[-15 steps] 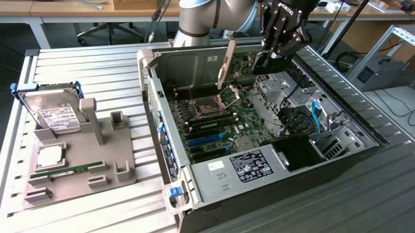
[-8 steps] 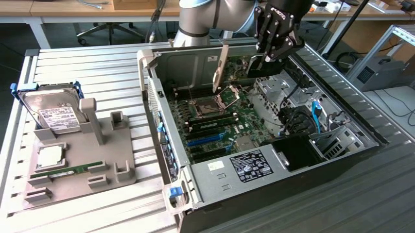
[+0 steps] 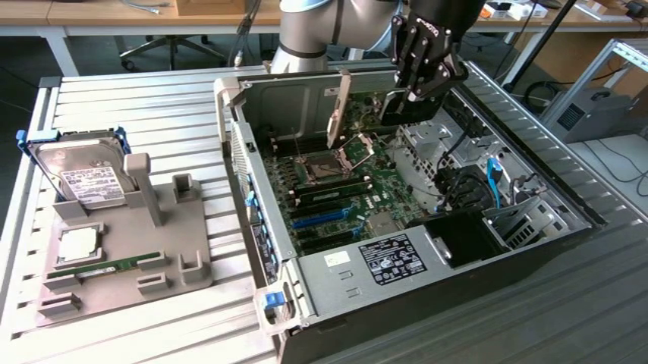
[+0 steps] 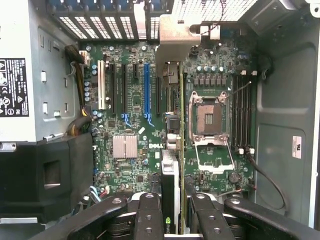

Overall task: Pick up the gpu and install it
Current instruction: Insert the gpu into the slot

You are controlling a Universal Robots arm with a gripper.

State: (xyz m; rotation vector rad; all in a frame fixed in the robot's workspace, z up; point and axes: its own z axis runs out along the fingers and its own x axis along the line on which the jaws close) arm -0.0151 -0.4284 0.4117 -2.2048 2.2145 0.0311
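The gpu point(image 4: 170, 175), clenched edge-on in the tool point(image 4: 172, 220), runs lengthwise over the motherboard point(image 4: 130, 115), bracket point(image 4: 176, 37) farthest out.

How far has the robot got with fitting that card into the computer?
Done: the gpu is picked up, clamped edge-on in the pincer. In hand: it hangs over the motherboard inside the open case. Left: it sits in no slot yet, and the blue slot is bare.
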